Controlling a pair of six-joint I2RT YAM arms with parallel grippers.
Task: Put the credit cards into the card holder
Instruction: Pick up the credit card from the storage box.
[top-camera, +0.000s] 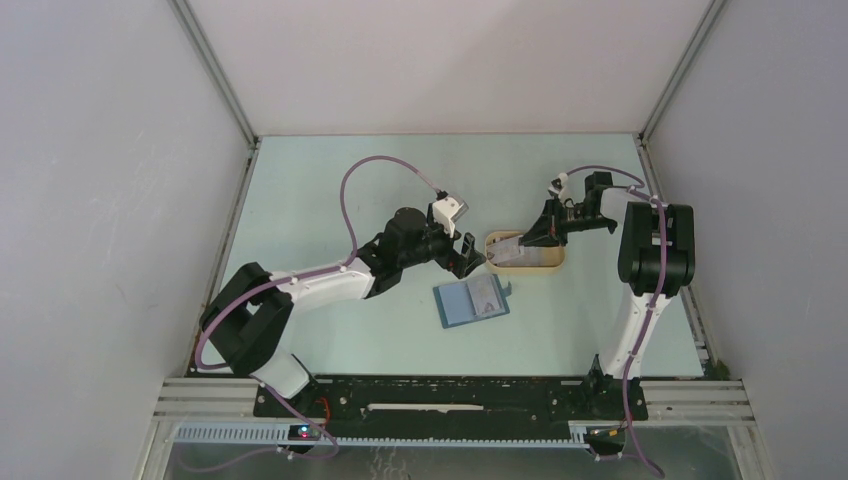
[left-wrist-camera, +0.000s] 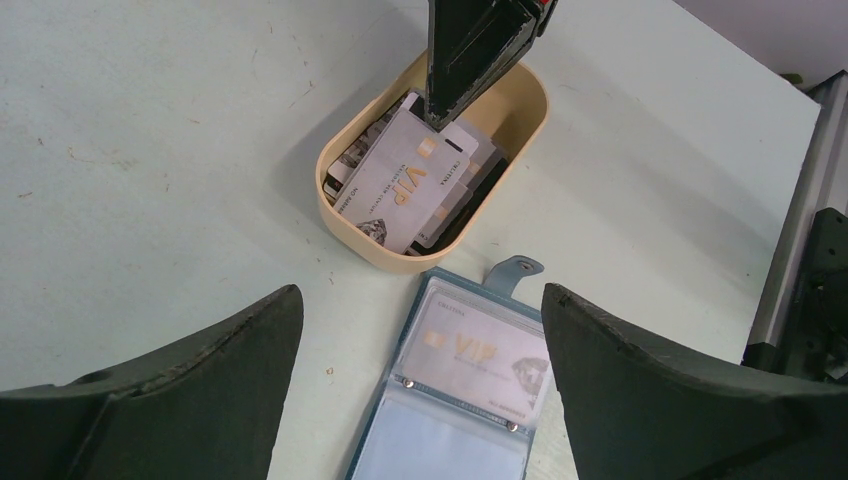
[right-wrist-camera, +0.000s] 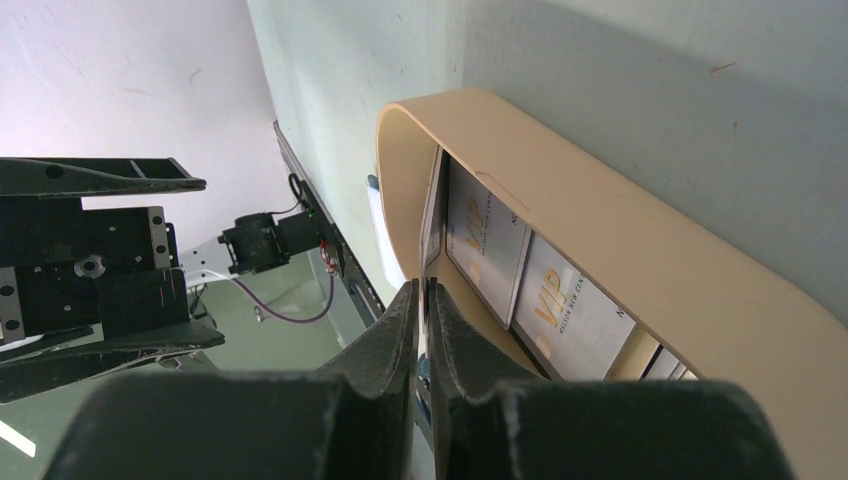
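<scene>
The card holder (top-camera: 471, 301) (left-wrist-camera: 470, 400) lies open on the table, snap tab pointing at the tray, with one credit card (left-wrist-camera: 482, 350) behind its clear upper pocket. More credit cards (left-wrist-camera: 405, 180) are stacked in the beige oval tray (top-camera: 553, 265) (left-wrist-camera: 395, 255). My right gripper (top-camera: 522, 240) (right-wrist-camera: 423, 285) reaches down into the tray and is shut on the far edge of the top card (right-wrist-camera: 432, 215), seen edge-on between its fingers (left-wrist-camera: 440, 110). My left gripper (top-camera: 468, 262) (left-wrist-camera: 420, 300) hangs open beside the tray's left end with nothing between its fingers.
Other cards (right-wrist-camera: 570, 310) lean against the tray's wall (right-wrist-camera: 600, 230). The tray stands just beyond the holder, almost touching its snap tab (left-wrist-camera: 517, 268). An aluminium frame rail (left-wrist-camera: 790, 230) runs along the table's right edge.
</scene>
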